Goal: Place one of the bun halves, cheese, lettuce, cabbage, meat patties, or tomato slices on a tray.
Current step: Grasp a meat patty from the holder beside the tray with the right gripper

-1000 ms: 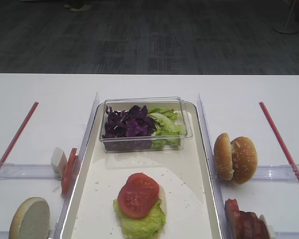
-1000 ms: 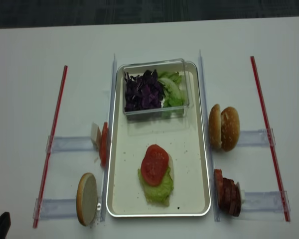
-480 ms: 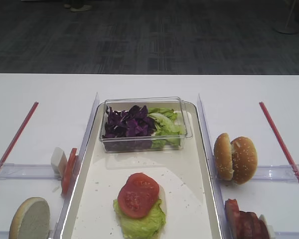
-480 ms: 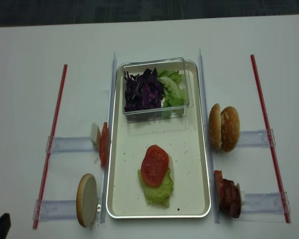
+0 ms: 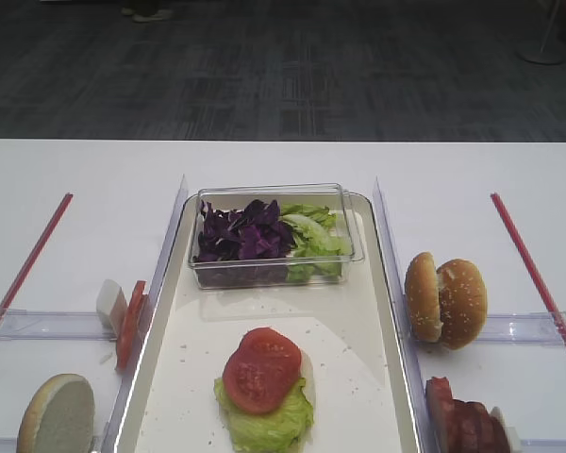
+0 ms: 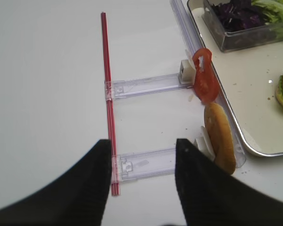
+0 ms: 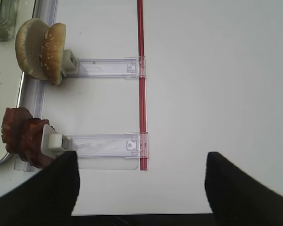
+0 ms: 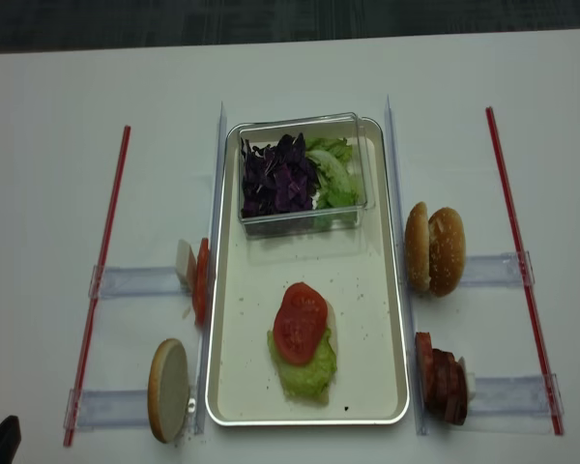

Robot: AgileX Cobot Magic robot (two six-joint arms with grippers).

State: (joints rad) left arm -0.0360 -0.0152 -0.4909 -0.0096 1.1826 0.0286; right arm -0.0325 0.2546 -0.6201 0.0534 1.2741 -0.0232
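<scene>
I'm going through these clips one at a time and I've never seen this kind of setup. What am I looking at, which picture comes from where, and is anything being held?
It is a two-armed robot at a white table. Two pictures look down on the table from above; the other two come from cameras on the arms' wrists, so the black shapes at their bottom edges are the gripper fingers.

In the middle lies a tray carrying a clear box of purple cabbage and lettuce, plus a stack of lettuce with a tomato slice on top. Left of the tray stand a tomato slice, a white holder block and one bun half. Right of it stand two bun halves and some meat patties.

The right gripper and left gripper both stand open, holding nothing.
</scene>
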